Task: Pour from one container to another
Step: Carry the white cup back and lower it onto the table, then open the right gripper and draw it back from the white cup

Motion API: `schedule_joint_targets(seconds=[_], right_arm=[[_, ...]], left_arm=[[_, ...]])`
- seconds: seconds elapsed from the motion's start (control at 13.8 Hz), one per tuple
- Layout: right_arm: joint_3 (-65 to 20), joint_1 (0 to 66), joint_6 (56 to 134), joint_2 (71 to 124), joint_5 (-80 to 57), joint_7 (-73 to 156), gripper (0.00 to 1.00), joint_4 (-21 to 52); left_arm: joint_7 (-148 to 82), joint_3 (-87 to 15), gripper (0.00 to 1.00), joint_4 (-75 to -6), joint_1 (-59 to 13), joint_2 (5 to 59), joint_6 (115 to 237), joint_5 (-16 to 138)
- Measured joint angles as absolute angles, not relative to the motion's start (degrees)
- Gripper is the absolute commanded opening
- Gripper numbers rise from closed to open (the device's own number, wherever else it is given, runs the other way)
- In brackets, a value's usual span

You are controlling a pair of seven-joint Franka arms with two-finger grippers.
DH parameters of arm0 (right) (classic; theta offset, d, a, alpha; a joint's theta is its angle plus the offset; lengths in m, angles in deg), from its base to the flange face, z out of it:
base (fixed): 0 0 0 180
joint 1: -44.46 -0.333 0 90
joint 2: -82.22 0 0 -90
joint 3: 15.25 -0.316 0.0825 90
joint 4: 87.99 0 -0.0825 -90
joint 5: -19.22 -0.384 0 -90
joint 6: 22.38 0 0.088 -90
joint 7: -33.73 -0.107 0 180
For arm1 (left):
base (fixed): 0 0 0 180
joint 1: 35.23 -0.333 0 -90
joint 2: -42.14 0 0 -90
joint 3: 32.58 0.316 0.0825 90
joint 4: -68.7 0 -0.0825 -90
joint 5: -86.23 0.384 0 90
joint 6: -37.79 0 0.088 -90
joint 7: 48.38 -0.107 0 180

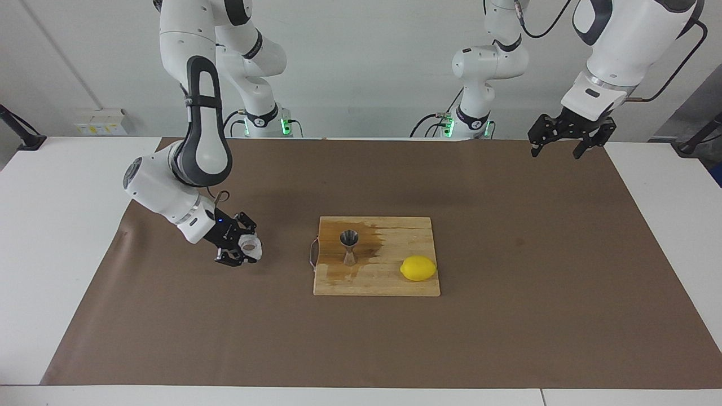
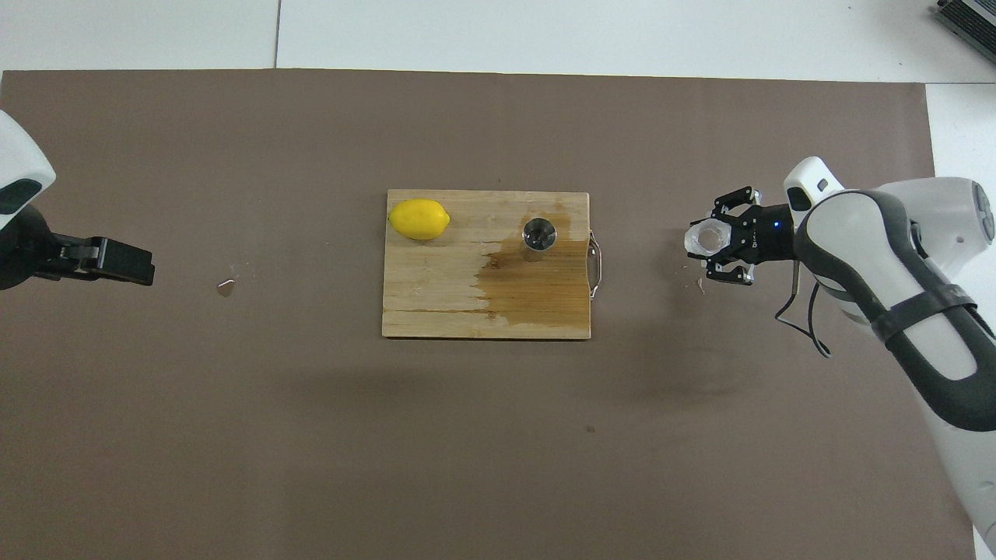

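The right gripper (image 1: 241, 251) is clamped on the textured glass cup (image 1: 249, 246), low over the brown mat (image 1: 507, 338) toward the right arm's end, well apart from the wooden cutting board (image 1: 389, 285). On the board's wet patch the steel jigger (image 1: 349, 247) stands upright, the lemon (image 1: 418, 268) beside it. The left gripper (image 1: 555, 149) waits with jaws wide over the mat's edge.

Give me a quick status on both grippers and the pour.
Right gripper shut on glass cup, low over the mat beside the cutting board. Left gripper open, waiting at its end. Jigger upright on the wet board; nothing between them.
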State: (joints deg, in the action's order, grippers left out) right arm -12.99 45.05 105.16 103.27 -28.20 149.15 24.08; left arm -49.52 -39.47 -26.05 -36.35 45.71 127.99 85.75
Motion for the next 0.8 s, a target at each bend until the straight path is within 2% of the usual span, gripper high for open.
schedule_joint_targets(seconds=[0.14,0.22,0.29,0.36,0.8], right_arm=[[-13.0,45.7,105.2,105.0,-30.0,152.9,0.40,24.6],[-13.0,45.8,105.1,105.1,-30.1,153.9,0.41,24.9],[-13.0,45.8,104.9,105.1,-30.1,154.8,0.53,25.1],[-13.0,45.8,104.7,105.0,-30.1,155.7,1.00,25.5],[-13.2,46.0,104.6,102.7,-29.5,154.3,1.00,26.0]], left_arm=[[-49.5,-39.5,1.00,-26.0,-36.4,45.7,128.0,85.8],[-49.5,-39.5,1.00,-26.0,-36.4,45.7,128.0,85.8],[-49.5,-39.5,1.00,-26.0,-36.4,45.7,128.0,85.8],[-49.5,-39.5,1.00,-26.0,-36.4,45.7,128.0,85.8],[-49.5,-39.5,1.00,-26.0,-36.4,45.7,128.0,85.8]])
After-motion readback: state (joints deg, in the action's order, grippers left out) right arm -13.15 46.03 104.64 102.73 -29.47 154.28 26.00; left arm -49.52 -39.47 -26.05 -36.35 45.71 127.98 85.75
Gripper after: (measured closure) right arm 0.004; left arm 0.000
